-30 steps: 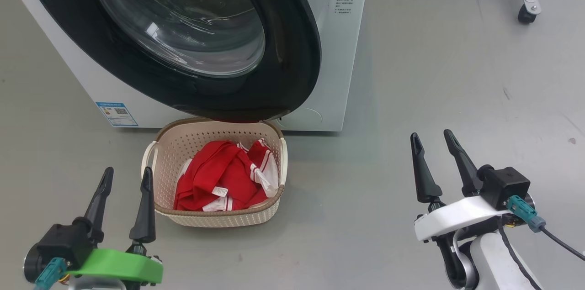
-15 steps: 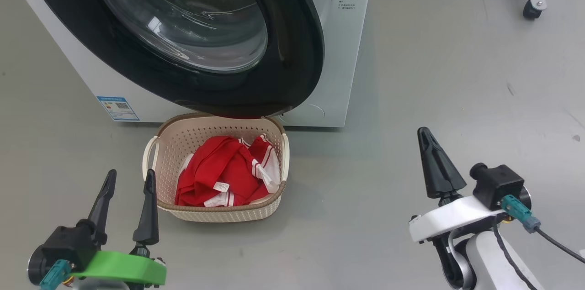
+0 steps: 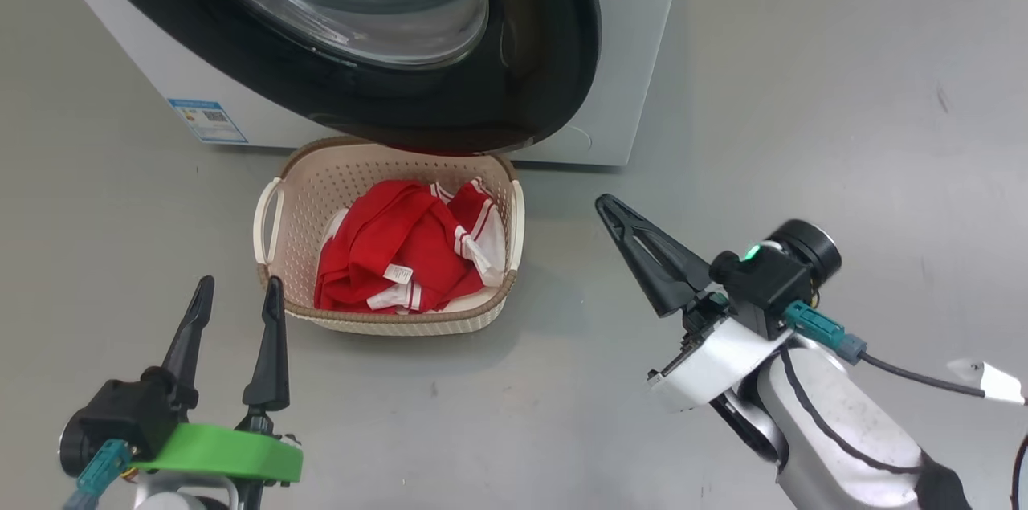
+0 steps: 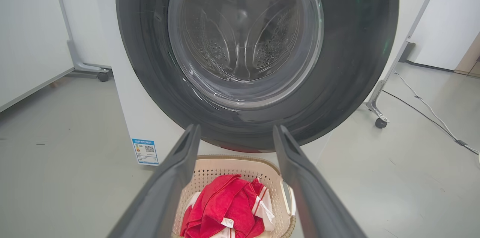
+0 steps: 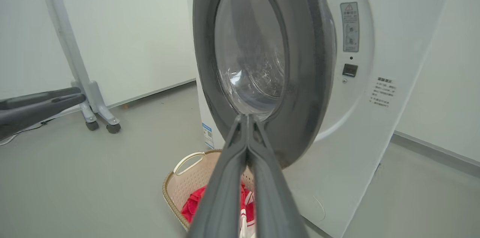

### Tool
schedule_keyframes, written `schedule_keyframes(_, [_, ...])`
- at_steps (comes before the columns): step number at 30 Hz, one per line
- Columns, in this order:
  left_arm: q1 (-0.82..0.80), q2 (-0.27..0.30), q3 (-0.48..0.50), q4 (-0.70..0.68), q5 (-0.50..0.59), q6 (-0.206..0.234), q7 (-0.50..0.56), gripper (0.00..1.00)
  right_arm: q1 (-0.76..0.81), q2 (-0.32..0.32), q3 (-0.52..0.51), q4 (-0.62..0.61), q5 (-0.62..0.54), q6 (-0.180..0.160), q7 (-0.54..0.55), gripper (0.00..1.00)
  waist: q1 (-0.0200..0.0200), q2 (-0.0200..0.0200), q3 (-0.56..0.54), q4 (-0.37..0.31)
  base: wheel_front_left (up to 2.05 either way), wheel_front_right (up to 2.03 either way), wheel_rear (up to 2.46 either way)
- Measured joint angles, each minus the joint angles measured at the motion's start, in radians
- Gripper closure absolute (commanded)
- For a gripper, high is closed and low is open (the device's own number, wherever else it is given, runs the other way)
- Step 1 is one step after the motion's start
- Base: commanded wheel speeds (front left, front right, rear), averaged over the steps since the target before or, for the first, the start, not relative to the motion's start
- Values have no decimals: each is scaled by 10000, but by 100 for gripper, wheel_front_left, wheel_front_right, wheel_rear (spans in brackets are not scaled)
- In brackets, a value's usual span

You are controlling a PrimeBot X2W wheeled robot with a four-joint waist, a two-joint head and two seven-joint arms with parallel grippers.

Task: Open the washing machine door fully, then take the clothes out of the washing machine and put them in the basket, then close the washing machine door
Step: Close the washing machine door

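White washing machine (image 3: 634, 52) is standing on grey floor (image 3: 803, 132), its door (image 3: 554, 52) overhanging the basket's (image 3: 385, 325) far rim. Red clothes (image 3: 385, 245) are lying in the basket between your hands; you're holding left hand (image 3: 241, 283) spread, right hand (image 3: 604, 202) pressed closed, both empty.
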Motion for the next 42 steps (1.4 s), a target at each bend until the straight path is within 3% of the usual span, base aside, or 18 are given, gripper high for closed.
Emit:
schedule_keyframes(9, [-754,-199,-201,-79,0,-90,0,0,-1709,-704,548,84,-81,2,320,100,0,0,998,453,0,0,0])
schedule_keyframes(24, [-1796,-510,-368,44,-23,-176,0,0,-3867,-1626,399,633,56,2,541,100,0,0,2544,1734,0,0,0])
schedule_keyframes(42, [-2332,-637,-397,278,-109,-186,0,0,-5128,-1962,-263,1386,238,86,520,100,0,-1,3572,2536,0,0,0])
